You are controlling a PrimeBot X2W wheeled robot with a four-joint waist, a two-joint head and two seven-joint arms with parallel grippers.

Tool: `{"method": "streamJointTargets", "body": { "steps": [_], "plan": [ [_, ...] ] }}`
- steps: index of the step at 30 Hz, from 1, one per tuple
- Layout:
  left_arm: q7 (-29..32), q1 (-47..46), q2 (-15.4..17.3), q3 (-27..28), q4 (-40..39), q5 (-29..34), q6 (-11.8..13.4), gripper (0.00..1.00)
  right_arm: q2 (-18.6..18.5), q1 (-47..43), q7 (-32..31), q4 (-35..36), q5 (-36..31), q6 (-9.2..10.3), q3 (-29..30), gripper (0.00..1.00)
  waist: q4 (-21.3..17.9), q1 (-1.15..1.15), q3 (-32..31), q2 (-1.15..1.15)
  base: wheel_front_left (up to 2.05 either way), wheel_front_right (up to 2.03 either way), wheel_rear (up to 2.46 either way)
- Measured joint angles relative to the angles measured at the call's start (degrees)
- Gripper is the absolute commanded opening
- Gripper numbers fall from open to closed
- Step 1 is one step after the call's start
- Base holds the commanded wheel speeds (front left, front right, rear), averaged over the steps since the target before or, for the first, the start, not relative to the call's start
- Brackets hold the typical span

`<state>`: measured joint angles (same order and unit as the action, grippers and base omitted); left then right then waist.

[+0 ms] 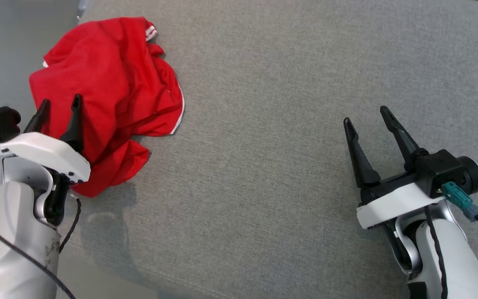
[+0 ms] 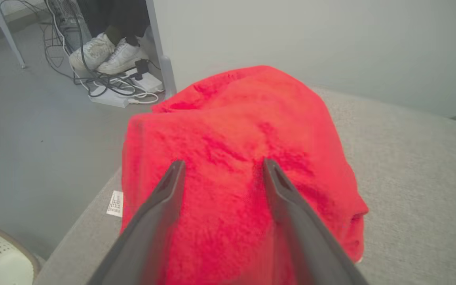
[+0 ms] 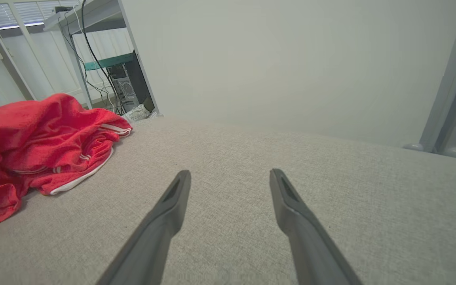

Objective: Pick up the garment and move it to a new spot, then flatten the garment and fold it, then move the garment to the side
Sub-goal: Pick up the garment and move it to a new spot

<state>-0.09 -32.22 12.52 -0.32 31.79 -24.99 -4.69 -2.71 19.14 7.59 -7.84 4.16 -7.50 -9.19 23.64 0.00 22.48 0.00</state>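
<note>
The grey fabric surface [image 1: 284,124] takes up most of the head view. The red garment [image 1: 110,83] lies on it in a crumpled heap at the far left, close to the surface's left edge, with white-trimmed hems showing.

The left claw [image 1: 62,100] hangs over the near part of the heap, jaws spread and holding nothing. I cannot tell whether its tips touch the cloth. The right claw [image 1: 366,115] is also wide open and empty, over bare fabric well apart from the garment.

The likely risk is a shallow pinch that catches one layer only. The rest would then trail, and so near the edge it could slide to the floor.

Count: one garment, two claws, two white shoes [image 2: 109,55] on a person's feet, one small label [image 2: 115,204].
</note>
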Motion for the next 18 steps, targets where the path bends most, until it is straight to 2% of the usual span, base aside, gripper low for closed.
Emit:
{"method": "streamJointTargets", "body": {
  "steps": [12, 13, 14, 18],
  "plan": [
    [8.48, -9.59, 2.63, -2.5, 13.01, -2.42, -1.9, 1.0, 0.0, 0.33, -0.54, 1.2, -1.05, 0.0, -1.1, 1.0, -2.45, 0.0, 3.66, 0.0, 0.0, 0.0, 0.0],
    [8.96, -10.09, 2.67, -2.56, 13.83, -2.99, -2.09, 0.23, 0.02, 0.34, -0.54, 1.21, -1.09, 0.0, -1.23, 1.0, -2.63, 0.0, 3.78, 0.0, 0.0, 0.0, 0.0],
    [8.91, -10.46, 2.75, -2.65, 14.54, -3.35, -2.15, 0.0, 0.02, 0.36, -0.54, 1.22, -1.09, 0.0, -1.37, 1.0, -2.79, 0.0, 3.87, 0.0, 0.0, 0.0, 0.0],
    [6.65, -11.54, 3.35, -3.25, 16.08, -3.36, -2.32, 0.0, 0.01, 0.43, -0.51, 1.02, -0.91, 0.0, -1.48, 1.0, -3.21, 0.0, 3.66, 0.0, 0.0, 0.0, 0.0]
  ]
}}
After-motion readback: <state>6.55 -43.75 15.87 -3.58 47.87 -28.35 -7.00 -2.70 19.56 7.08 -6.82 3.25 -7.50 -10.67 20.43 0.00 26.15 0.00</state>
